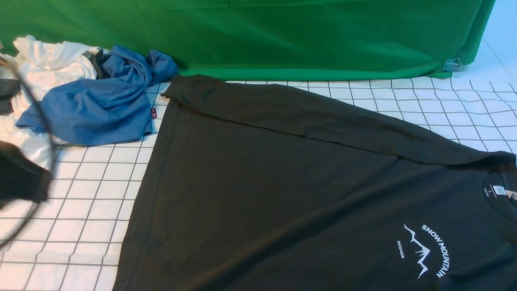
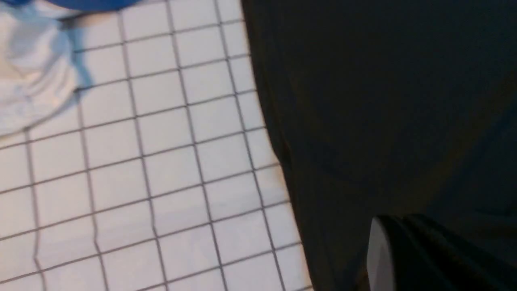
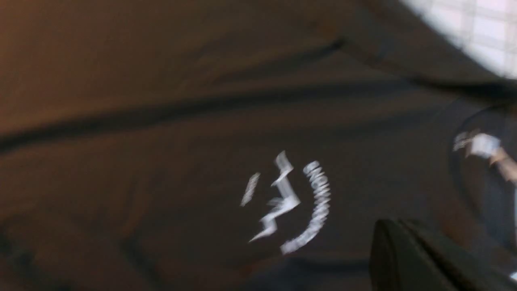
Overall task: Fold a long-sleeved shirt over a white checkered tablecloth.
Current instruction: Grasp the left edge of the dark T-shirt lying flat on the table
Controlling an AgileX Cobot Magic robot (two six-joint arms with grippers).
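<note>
The long-sleeved shirt point(image 1: 282, 182) lies spread flat on the white checkered tablecloth point(image 1: 89, 210), its white mountain print point(image 1: 424, 250) and neck label point(image 1: 499, 190) at the right. Its far side point(image 1: 323, 121) is folded over onto the body. In the left wrist view, my left gripper point(image 2: 398, 222) hangs over the shirt point(image 2: 383, 101) near its side edge, fingers together with no cloth showing between them. The right wrist view is blurred; my right gripper point(image 3: 394, 226) hovers over the shirt's chest beside the print point(image 3: 291, 202), fingers together and holding nothing I can see.
A crumpled blue garment point(image 1: 97, 101) and a white garment point(image 1: 44, 68) are piled at the back left. A green backdrop cloth point(image 1: 282, 36) hangs along the back. A dark blurred part of my left arm point(image 1: 20, 178) and its cable cross the left edge.
</note>
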